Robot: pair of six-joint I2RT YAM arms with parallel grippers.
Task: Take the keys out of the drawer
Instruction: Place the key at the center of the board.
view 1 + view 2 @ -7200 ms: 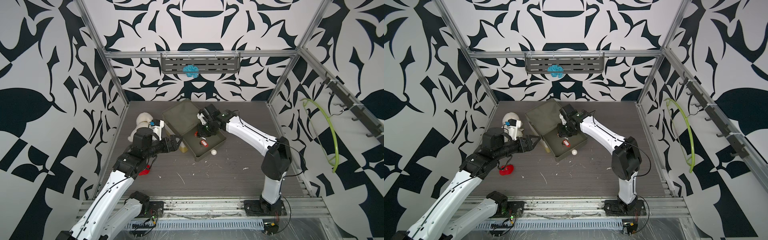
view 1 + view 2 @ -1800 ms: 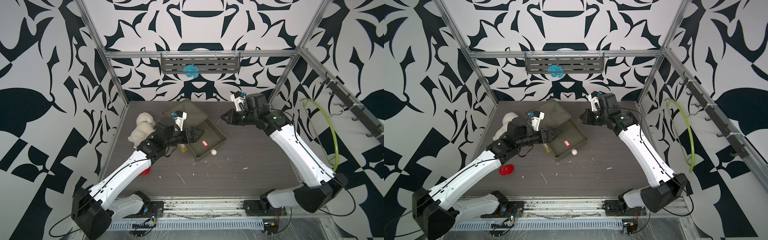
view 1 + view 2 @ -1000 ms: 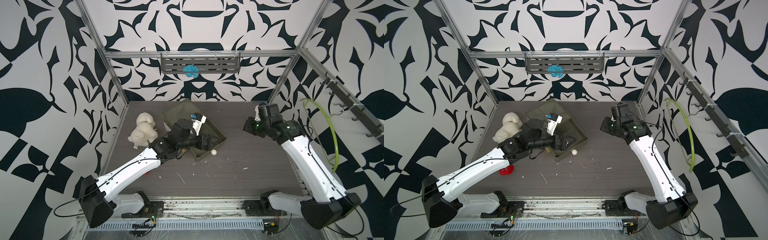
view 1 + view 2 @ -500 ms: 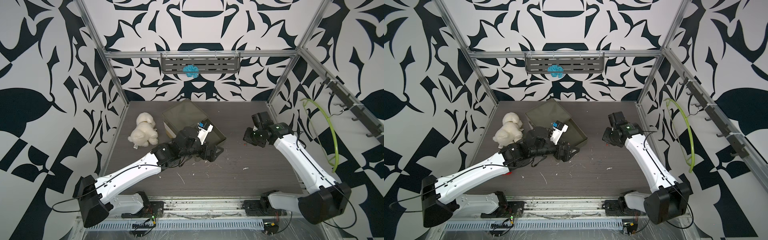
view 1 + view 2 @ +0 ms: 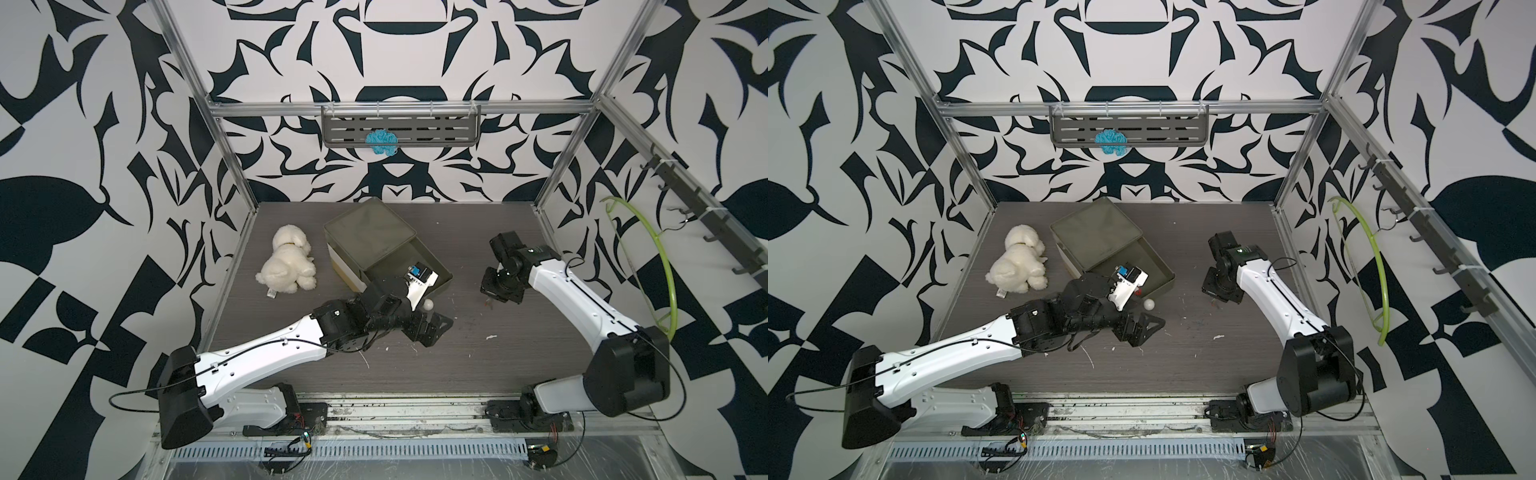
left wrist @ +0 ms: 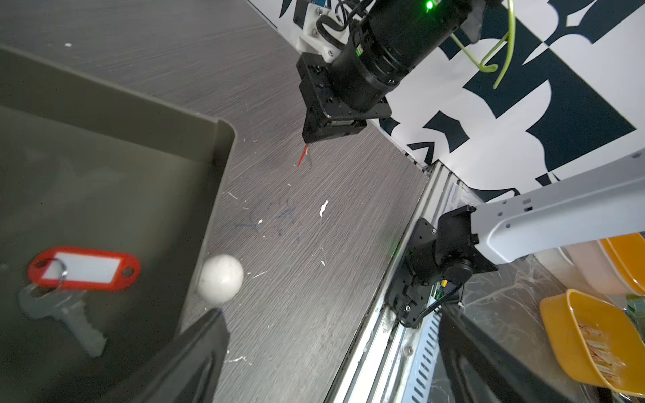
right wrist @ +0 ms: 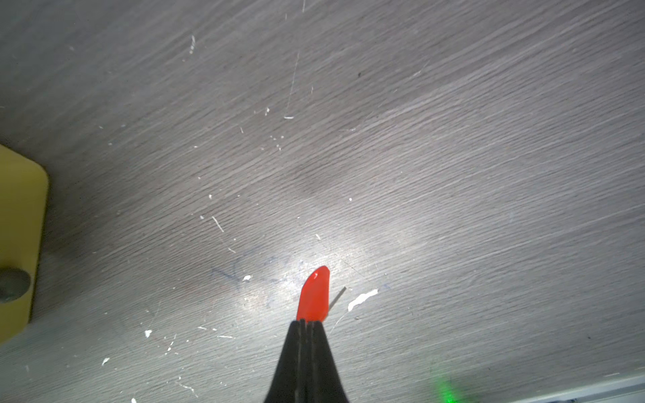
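Note:
The olive drawer [image 5: 441, 277] [image 5: 1168, 277] stands pulled out of its box at the table's middle. A metal key on a ring with a red tag [image 6: 83, 268] lies on the drawer floor in the left wrist view; my left arm hides it in both top views. My left gripper [image 5: 436, 328] [image 5: 1148, 326] [image 6: 331, 352] is open and empty, high over the table just in front of the drawer's near corner. My right gripper [image 5: 491, 300] [image 5: 1216, 300] [image 7: 307, 322] is shut on another red-tagged key [image 7: 314, 296] [image 6: 302, 157], hanging just above the table right of the drawer.
A white ball [image 5: 428, 306] [image 6: 220, 277] sits against the drawer's front. A white plush dog [image 5: 286, 266] lies at the left. The drawer's box [image 5: 370, 232] stands behind. A green hoop [image 5: 665, 266] hangs on the right wall. Yellow bowls [image 6: 593, 338] stand beyond the front rail.
My right gripper has come down and to the right toward the table with the red-tagged key. My left arm has swung forward, so its open gripper went from over the drawer to in front of it.

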